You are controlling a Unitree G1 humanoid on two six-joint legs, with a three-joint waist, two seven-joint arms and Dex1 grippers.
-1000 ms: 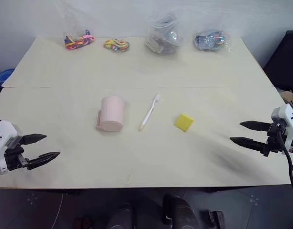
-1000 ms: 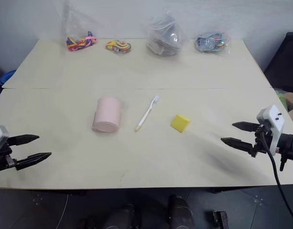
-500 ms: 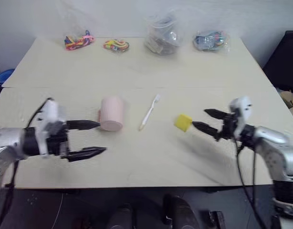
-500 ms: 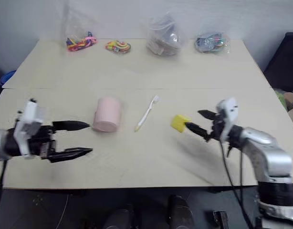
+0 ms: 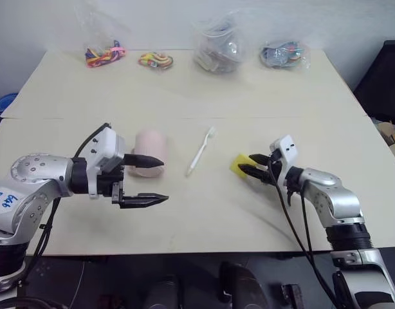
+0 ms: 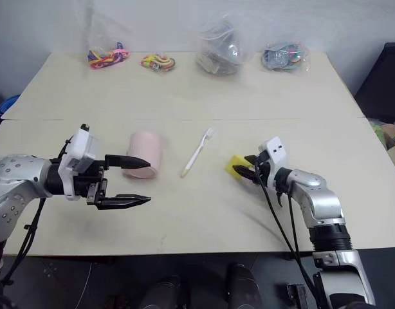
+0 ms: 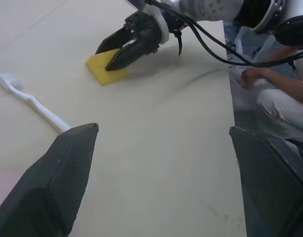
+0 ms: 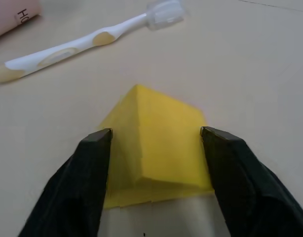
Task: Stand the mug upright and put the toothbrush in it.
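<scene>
Both claws moved inward, right claw [image 5: 250, 165] straddling yellow block [image 8: 156, 143]

Matt pale table top [image 5: 204, 96], smooth, wood-like. Ribbed matt pink mug [image 5: 149, 152]. Glossy white plastic toothbrush [image 8: 87, 42], translucent bristle head. Matt, foam-like yellow block [image 8: 159, 143] between textured black fingers [image 8: 90, 173]. Crinkled clear plastic bags [image 5: 217, 42] beyond, glossy.

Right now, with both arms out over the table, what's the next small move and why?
Probably close the right pincer on the yellow block. Its fingers straddle the block's two sides, not clearly gripping, so it looks set to clear it away. The mug lies on its side by the open left pincer, and the toothbrush lies flat between mug and block.
</scene>
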